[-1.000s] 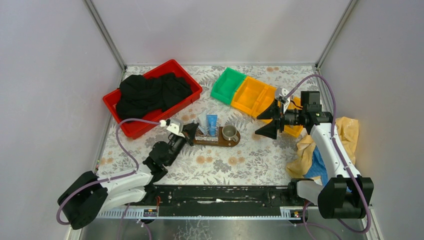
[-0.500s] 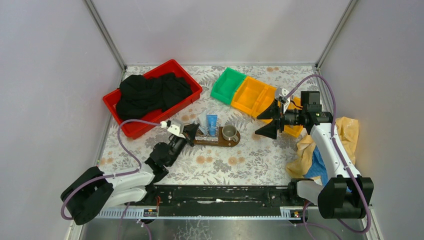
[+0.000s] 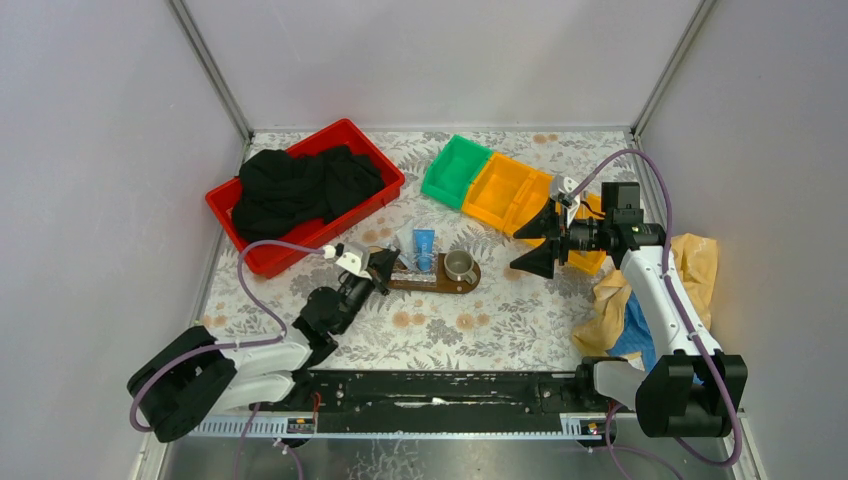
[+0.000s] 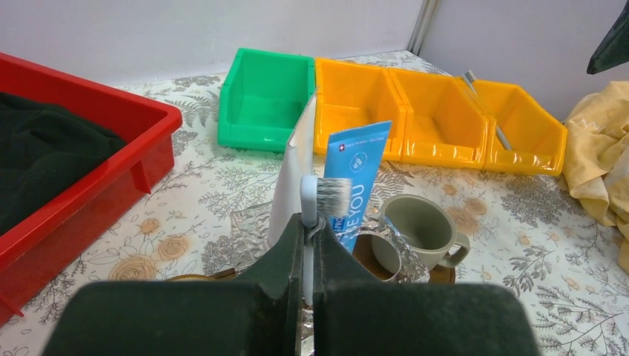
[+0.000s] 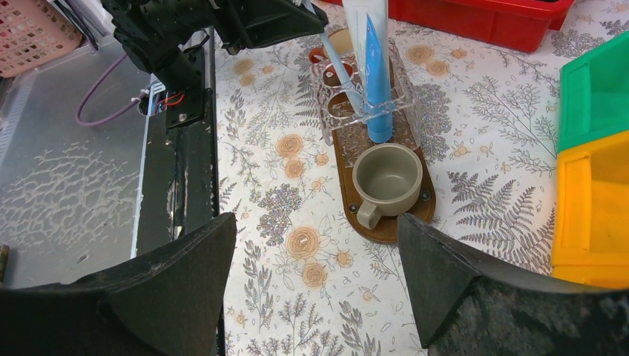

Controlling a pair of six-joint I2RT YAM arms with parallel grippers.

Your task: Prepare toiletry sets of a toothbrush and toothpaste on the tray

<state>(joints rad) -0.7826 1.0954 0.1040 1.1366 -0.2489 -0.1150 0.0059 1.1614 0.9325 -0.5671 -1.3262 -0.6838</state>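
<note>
While my left gripper [image 4: 306, 222] pinches the toothbrush [image 4: 328, 195] below its bristles over the tray [image 5: 389, 228], beside the toothpaste [image 4: 360, 167], I judge it light, stiff and slippery; my right gripper [image 5: 319, 267] gapes wide.

The bench [image 3: 500, 322] wears a pale floral-print cloth. Plain grey-lilac walls [image 3: 440, 60] close it in behind and on both sides, meeting at aluminium posts [image 3: 210, 65] above its far corners. Grey textured metal [image 3: 450, 458] lies beyond its near edge. Light is soft and even.
</note>
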